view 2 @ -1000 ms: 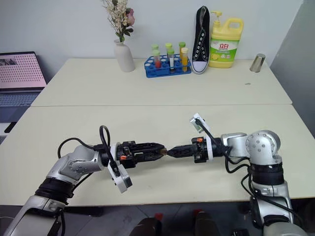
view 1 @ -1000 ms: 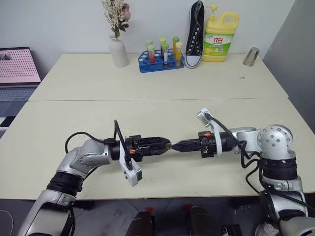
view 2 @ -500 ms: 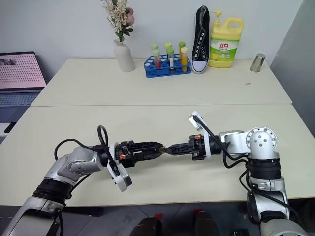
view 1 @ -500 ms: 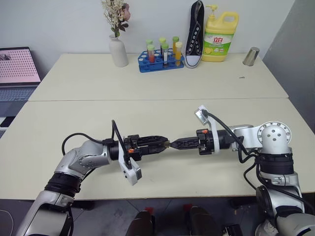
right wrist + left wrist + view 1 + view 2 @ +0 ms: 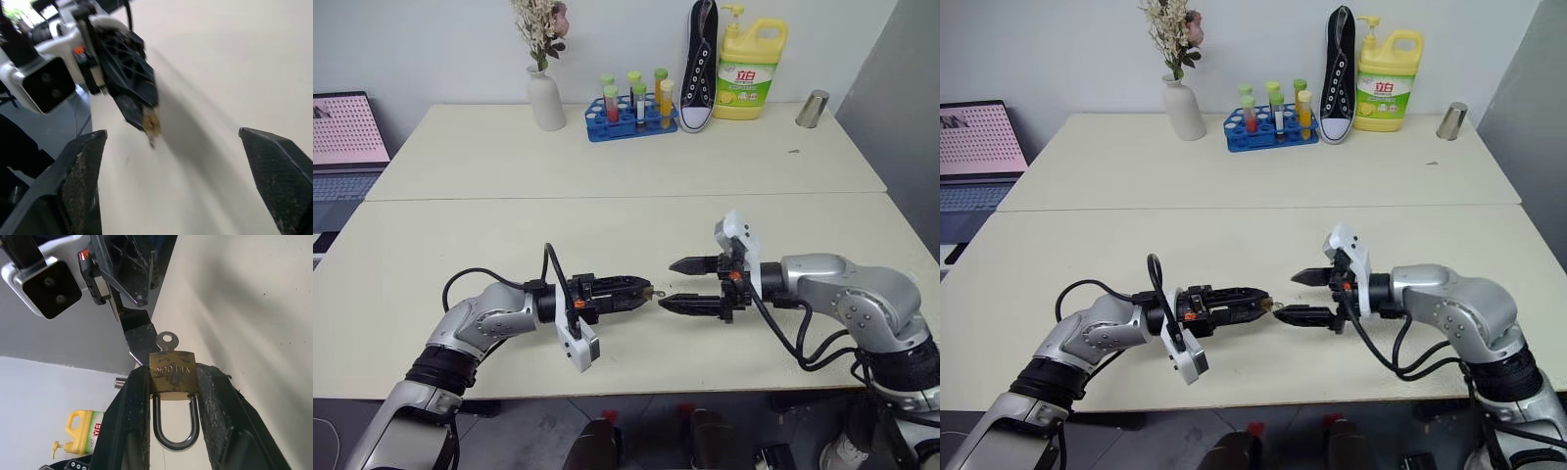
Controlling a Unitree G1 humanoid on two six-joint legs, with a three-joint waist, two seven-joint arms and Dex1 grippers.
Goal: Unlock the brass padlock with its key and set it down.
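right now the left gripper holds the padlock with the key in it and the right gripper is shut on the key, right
Not quite. The left gripper does hold the padlock with the key in it, but the right gripper is open and clear of the key, not shut on it. The left eye view shows its fingers spread apart.

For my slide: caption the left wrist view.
Left gripper clamps the brass padlock, key inserted.

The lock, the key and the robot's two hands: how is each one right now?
Brass padlock: clamped in the left hand, shackle looks open.
Key: sticking out of the padlock.
Left hand: shut on the padlock.
Right hand: open, holding nothing.
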